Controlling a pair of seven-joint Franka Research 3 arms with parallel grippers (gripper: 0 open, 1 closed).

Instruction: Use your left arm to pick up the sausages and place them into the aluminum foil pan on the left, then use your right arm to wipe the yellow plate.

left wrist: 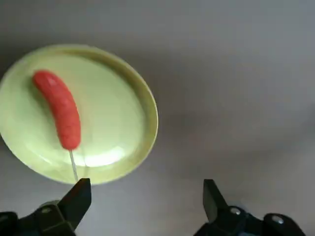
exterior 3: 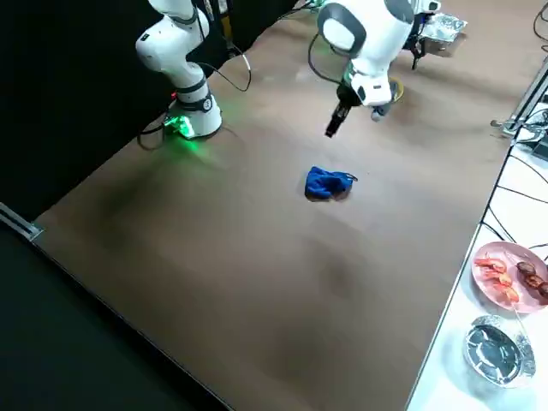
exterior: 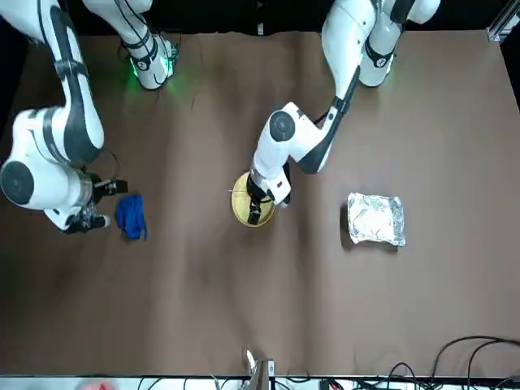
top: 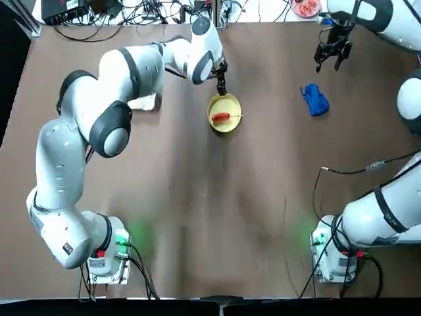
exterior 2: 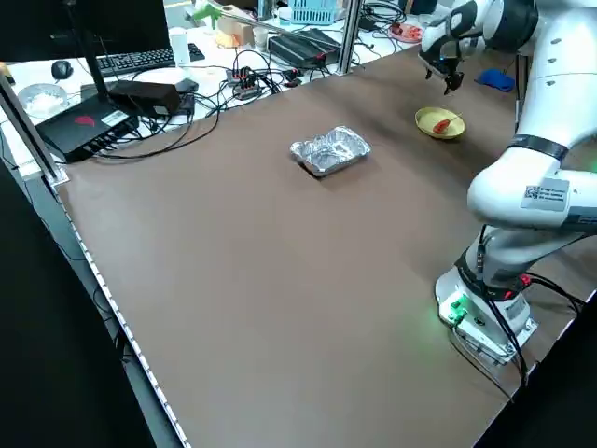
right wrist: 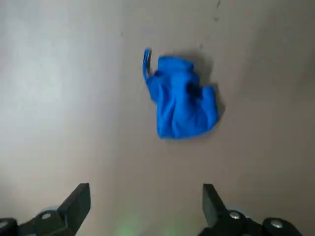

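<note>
Left arm (top: 125,85) reaches far across the brown counter (top: 197,210), and its left pincer (top: 222,84) hangs at the far rim of the yellow plate (top: 227,105), fingers spread apart with nothing between them. The sausage (top: 220,118) lies on the plate, red-orange, a thin stick poking from one end; in the left wrist view one fingertip (left wrist: 78,194) sits just beside that stick's tip without touching the sausage itself. The aluminum foil pan (exterior: 375,218) rests on the counter to the left of the plate, well apart from it and mostly hidden under the arm from above. Over on the right, the right pincer (top: 332,56) hovers near the far edge, fingers also apart, holding nothing, with a crumpled blue cloth (top: 316,100) lying on the counter near it.
</note>
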